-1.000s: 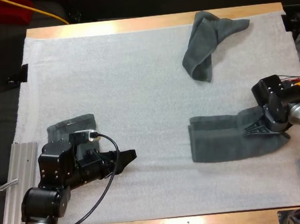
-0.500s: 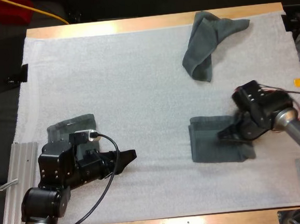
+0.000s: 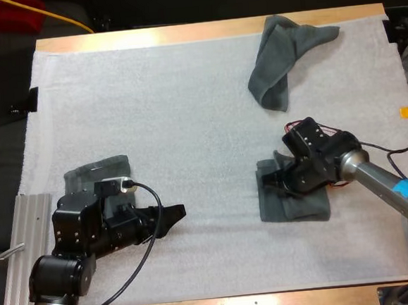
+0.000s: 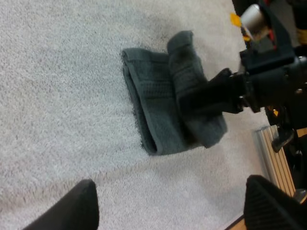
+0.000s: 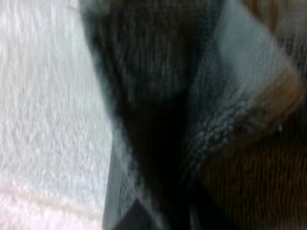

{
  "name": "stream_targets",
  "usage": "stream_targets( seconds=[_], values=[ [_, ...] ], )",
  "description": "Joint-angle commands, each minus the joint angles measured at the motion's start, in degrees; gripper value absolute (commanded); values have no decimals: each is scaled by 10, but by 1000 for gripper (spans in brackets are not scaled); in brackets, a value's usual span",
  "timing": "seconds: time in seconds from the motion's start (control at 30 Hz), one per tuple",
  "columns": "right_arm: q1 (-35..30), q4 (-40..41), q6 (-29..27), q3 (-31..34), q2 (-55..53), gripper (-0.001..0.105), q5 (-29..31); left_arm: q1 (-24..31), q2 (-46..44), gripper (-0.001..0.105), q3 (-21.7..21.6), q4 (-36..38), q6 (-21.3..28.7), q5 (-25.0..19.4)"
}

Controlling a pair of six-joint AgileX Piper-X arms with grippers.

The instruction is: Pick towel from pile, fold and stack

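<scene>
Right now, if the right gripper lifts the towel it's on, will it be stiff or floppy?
Likely floppy: the towel lies in a soft fold over itself where the right gripper pinches it, so the free layers would probably sag and unfold. It is probably light too, since it lies thin on the mat. Its looped texture suggests it won't slip from the grip.

white mat (image 3: 151,114), wooden table (image 3: 180,33), ribbed metal rail (image 3: 15,224)

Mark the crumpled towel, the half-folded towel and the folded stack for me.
crumpled towel (image 3: 273,66), high view, on its middle fold.
half-folded towel (image 3: 300,208), high view, on its bare near edge.
folded stack (image 3: 96,174), high view, on its top layer beyond the left arm.
</scene>
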Motion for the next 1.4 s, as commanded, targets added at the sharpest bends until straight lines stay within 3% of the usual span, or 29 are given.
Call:
stream_targets(
  seconds=[0.0, 0.17, 0.27, 0.37, 0.43, 0.47, 0.53, 0.63, 0.93, 1.07, 1.37],
  values=[
    [1, -10, 11, -4, 3, 1, -15, 1, -3, 62, -4, -3, -1, 3],
    [1, -13, 14, -4, 26, 2, -23, 1, -3, 62, -4, -1, -1, 3],
    [1, -17, 14, -4, 38, 11, -43, 1, -3, 62, -4, -1, -1, 3],
    [1, -21, 20, -4, 46, 32, -42, 1, -3, 62, -4, -1, -1, 3],
    [1, -27, 28, -4, 47, 52, -47, 1, -3, 62, -4, -1, -1, 3],
    [1, -29, 29, -4, 47, 56, -52, 1, -3, 62, -4, -1, -1, 3],
    [1, -41, 26, -4, 44, 69, -115, 1, -3, 62, -4, -1, 0, 3],
    [1, -62, 23, -4, 38, 68, -176, 1, -3, 62, -4, -1, 0, 3],
    [1, -73, 23, -4, 9, 68, -259, 1, -3, 62, -4, -1, 0, 3],
    [1, -73, 12, -4, -21, 68, -252, 1, -3, 62, -4, -1, 6, 3],
    [1, -73, 12, -4, -143, 68, -119, 1, -3, 62, -4, -1, 16, 3]
  ],
)
